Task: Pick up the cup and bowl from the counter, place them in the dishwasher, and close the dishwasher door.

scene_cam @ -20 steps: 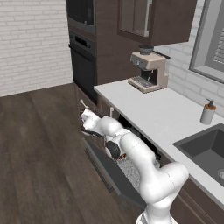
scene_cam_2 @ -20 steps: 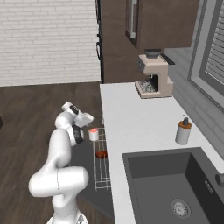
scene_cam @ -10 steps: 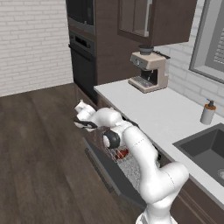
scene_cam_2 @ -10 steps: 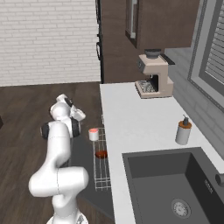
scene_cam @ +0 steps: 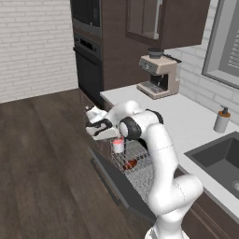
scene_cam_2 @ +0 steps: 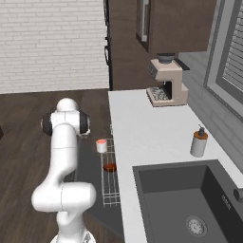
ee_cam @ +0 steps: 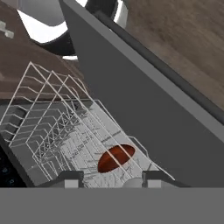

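Observation:
The white cup [scene_cam: 118, 144] with its red top stands in the light wire rack [scene_cam: 140, 172] of the open dishwasher, also seen as the cup [scene_cam_2: 100, 145]. Close in front of it in the same rack lies the reddish-brown bowl [scene_cam: 130, 164], [scene_cam_2: 109, 167], [ee_cam: 116, 158]. The dark dishwasher door [scene_cam: 114, 179], [ee_cam: 144, 113] hangs dropped open below the rack. My gripper [scene_cam: 94, 124] hovers left of the cup, out past the rack, open with nothing between its fingers. In the hand view the gripper [ee_cam: 113, 178] looks down over the rack at the bowl.
The pale counter [scene_cam_2: 147, 137] carries a coffee machine [scene_cam_2: 166, 83] at the back and a soap dispenser [scene_cam_2: 199, 142] beside the dark sink [scene_cam_2: 190, 199]. A black wall oven [scene_cam: 88, 60] stands left of the counter. Wooden floor [scene_cam: 42, 163] spreads out in front of the door.
The hand has drawn back from the cup, away from the counter, and the elbow has swung out with it. Cup and bowl have stayed in the rack.

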